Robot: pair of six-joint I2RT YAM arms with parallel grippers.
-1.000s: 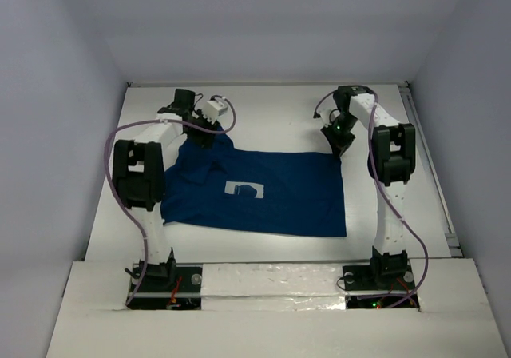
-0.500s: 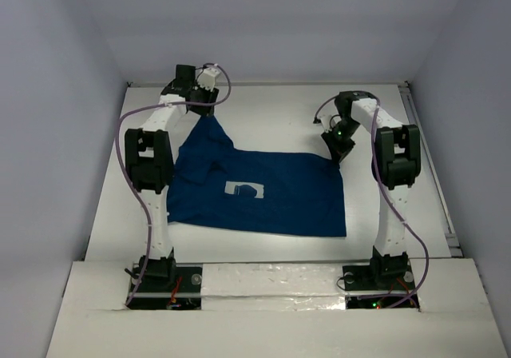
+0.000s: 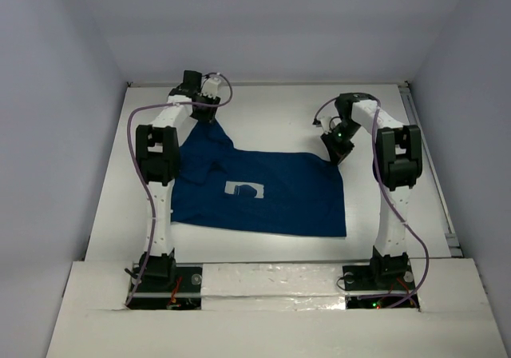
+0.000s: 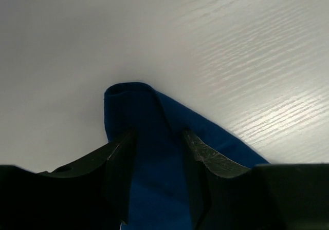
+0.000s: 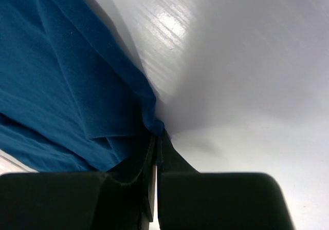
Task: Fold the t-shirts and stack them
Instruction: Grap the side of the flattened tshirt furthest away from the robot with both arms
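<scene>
Spread across the middle of the desk [image 3: 271, 106]: one navy t-shirt [image 3: 263, 198], white print up, near hem toward the arm bases. Pinched at the far right corner only.

At the far left, cloth lying loose between the left fingers [image 4: 119, 171], parted and not yet closed on it, with a rounded loop poking out past the tips. Drawn up there into a peak toward the back of the desk.

At the far right, closed tight, the right fingers [image 5: 205, 199], nipping only the very tip of a corner, with layered folds trailing off beside them.

Judged to be the grasping step ahead of a first fold. No fold made yet, nothing stacked.

Risks from here:
- Likely to slip out on the right if pulled hard or lifted fast, given so little cloth in that grip.
- Likely to skew if raised unevenly: sits further back on the left than on the right, so a crooked fold line to follow.
- Possible to carry hidden creases into the fold, with the left bunch probably holding more than one layer and a wrinkle lying near the left sleeve.
- Possible to drag and rumple the near hem if moved low.

Safer with both sides raised together, slowly, at matching height.
</scene>
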